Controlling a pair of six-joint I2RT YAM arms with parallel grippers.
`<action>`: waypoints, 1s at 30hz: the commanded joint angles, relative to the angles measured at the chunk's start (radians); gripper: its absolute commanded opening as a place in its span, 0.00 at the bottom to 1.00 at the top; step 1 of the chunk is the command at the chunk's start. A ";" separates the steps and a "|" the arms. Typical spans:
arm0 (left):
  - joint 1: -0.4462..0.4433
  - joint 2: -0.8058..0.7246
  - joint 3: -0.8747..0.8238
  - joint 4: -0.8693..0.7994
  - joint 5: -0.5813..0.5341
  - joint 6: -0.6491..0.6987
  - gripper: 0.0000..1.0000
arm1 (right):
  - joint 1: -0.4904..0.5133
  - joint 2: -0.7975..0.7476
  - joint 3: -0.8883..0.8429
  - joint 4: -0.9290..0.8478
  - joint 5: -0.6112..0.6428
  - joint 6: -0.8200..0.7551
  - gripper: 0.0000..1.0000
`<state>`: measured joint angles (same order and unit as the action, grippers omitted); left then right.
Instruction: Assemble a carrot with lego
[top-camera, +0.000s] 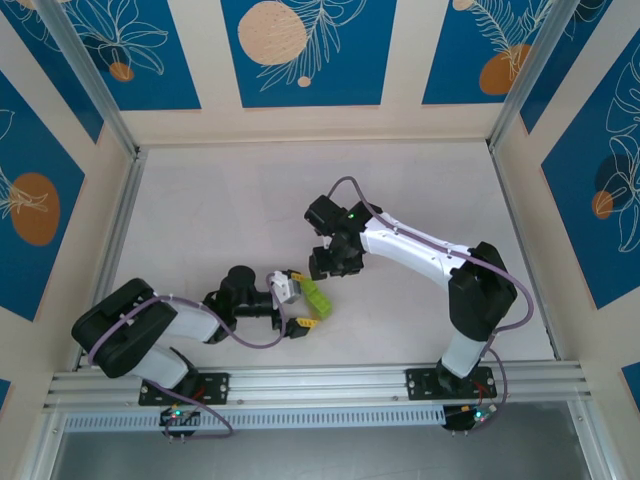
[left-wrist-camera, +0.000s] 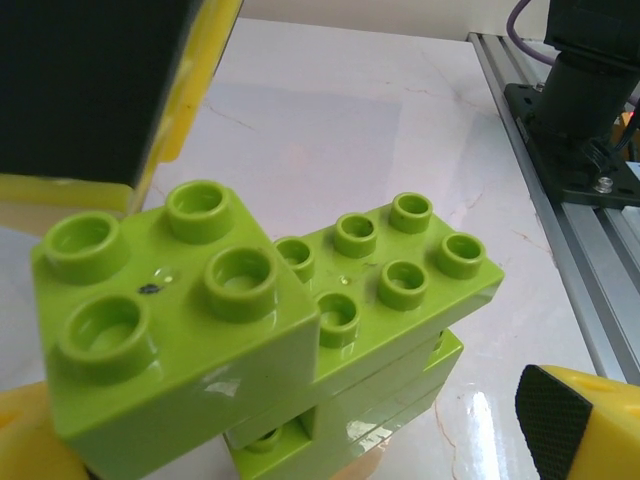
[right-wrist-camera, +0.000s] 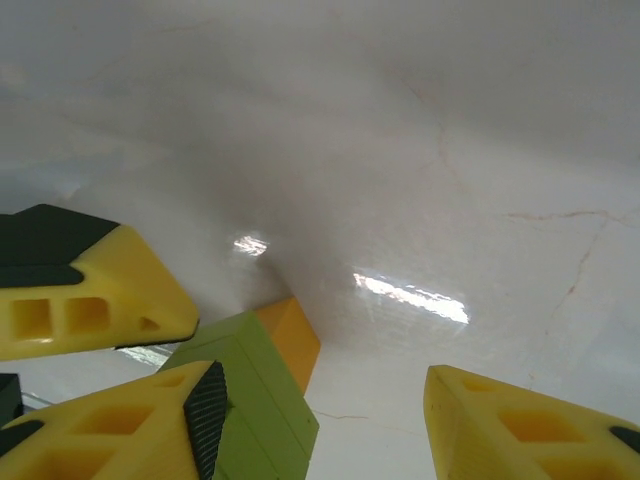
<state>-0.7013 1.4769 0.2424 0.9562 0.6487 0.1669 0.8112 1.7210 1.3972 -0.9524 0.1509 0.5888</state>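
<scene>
Several lime-green bricks and one orange brick (right-wrist-camera: 291, 336) are pushed together into the carrot (left-wrist-camera: 300, 330). It sits low on the white table (top-camera: 220, 210), near the front and about in the middle, right between my two grippers. I think it is light and hard, with smooth shiny sides that could slip. The bricks are stepped, not lined up, so a hard push from the side may pop one off. I would take hold on the flat sides of the wide green part, not on the bumps and not on the orange tip.

My left gripper (top-camera: 293, 303) is spread wide with the carrot between its fingers. One finger looks close against the green block and the other is well apart, so it is not pinching. My right gripper (right-wrist-camera: 320, 415) is spread partway. One black pad (right-wrist-camera: 205, 410) is just beside the green side and the other finger is off it, so nothing is squeezed there.

Mostly the grippers get in each other's way. In the left wrist view a yellow finger with a black pad hangs close above the top brick, and I take it for the right gripper's. The metal rail (left-wrist-camera: 560, 200) runs near on one side.
</scene>
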 joint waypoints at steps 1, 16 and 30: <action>0.012 0.011 0.021 0.009 -0.005 0.019 0.99 | 0.009 0.014 0.035 0.013 -0.055 -0.036 0.56; 0.020 0.016 0.020 0.029 -0.035 0.016 0.99 | 0.054 0.044 0.074 -0.016 -0.109 -0.094 0.56; 0.038 0.058 0.051 0.100 0.024 -0.021 0.77 | -0.166 0.043 0.098 0.019 0.119 -0.209 0.59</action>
<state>-0.6743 1.5150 0.2619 1.0077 0.6224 0.1551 0.6849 1.7370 1.4609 -0.9554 0.2375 0.4652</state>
